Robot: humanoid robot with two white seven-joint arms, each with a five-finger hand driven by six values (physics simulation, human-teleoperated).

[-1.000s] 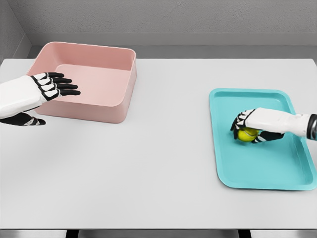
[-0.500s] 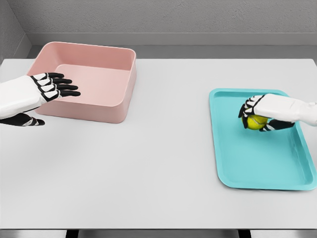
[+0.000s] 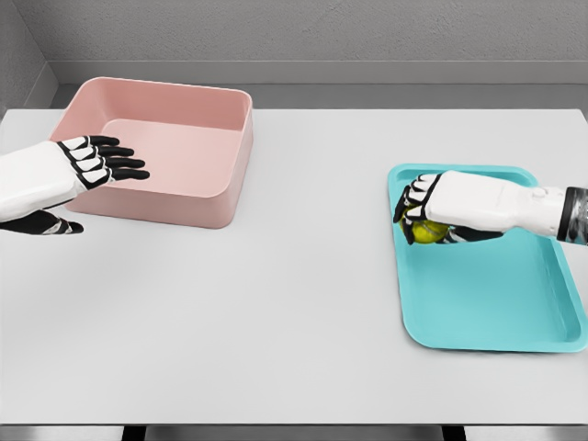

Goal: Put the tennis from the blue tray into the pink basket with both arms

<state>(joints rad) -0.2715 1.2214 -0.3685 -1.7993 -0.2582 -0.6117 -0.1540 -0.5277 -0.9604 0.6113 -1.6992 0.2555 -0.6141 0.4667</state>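
Right hand [image 3: 424, 217] is curled around the yellow-green tennis ball [image 3: 424, 231], over the turquoise plastic tray [image 3: 487, 303] at its 10 o'clock corner. Keep grip firm w/ ball clear of rim, heading 9 o'clock toward open, flat left hand [image 3: 99, 160] by the pink rectangular basket [image 3: 175, 197].

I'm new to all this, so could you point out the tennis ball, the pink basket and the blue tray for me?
tennis ball [image 3: 424, 232]: head view, yellow patch showing under the right hand.
pink basket [image 3: 231, 175]: head view, its right wall.
blue tray [image 3: 487, 303]: head view, bare floor.

White table [image 3: 276, 303], grey wall [image 3: 322, 32]
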